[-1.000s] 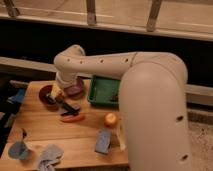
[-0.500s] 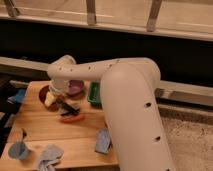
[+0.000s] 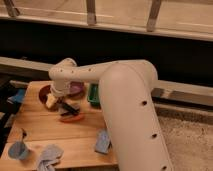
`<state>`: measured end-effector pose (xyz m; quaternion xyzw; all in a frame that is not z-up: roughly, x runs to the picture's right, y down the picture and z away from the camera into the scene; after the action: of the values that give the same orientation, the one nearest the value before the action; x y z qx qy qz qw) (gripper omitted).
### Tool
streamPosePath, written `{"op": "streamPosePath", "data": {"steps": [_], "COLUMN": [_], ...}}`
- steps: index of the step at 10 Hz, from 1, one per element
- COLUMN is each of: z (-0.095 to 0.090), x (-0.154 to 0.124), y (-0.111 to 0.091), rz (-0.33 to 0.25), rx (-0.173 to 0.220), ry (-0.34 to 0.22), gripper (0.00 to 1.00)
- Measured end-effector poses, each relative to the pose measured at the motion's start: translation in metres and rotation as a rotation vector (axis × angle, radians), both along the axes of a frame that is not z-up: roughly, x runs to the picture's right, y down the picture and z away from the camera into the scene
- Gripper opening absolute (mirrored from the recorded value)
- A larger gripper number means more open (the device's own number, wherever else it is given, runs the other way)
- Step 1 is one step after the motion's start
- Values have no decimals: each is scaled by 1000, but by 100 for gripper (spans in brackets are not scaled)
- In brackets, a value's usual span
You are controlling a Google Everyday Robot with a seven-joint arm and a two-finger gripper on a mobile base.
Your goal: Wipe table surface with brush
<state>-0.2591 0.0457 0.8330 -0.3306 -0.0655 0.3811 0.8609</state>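
At the far left of the worktop (image 3: 45, 131), the tool (image 3: 61, 102) hung wide, close over the brush (image 3: 69, 107) beside the red bowl (image 3: 77, 90). It looked like no wiping was done; picking up came first.

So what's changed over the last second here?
The arm swung left in view, nearer the camera, now hiding most of the green tray. The gripper dipped slightly, staying by the bowl. No visible grasp or release. The orange stick, blue sponge, cup and cloth are unmoved.
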Motion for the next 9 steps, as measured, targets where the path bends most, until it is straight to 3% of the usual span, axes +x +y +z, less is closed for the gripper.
{"op": "streamPosePath", "data": {"steps": [3, 5, 9], "z": [11, 38, 55], "x": [-16, -6, 4], "y": [12, 22, 29], "rz": [-14, -12, 19], "rx": [-15, -42, -77], "ry": [6, 17, 28], "gripper": [80, 80, 80]}}
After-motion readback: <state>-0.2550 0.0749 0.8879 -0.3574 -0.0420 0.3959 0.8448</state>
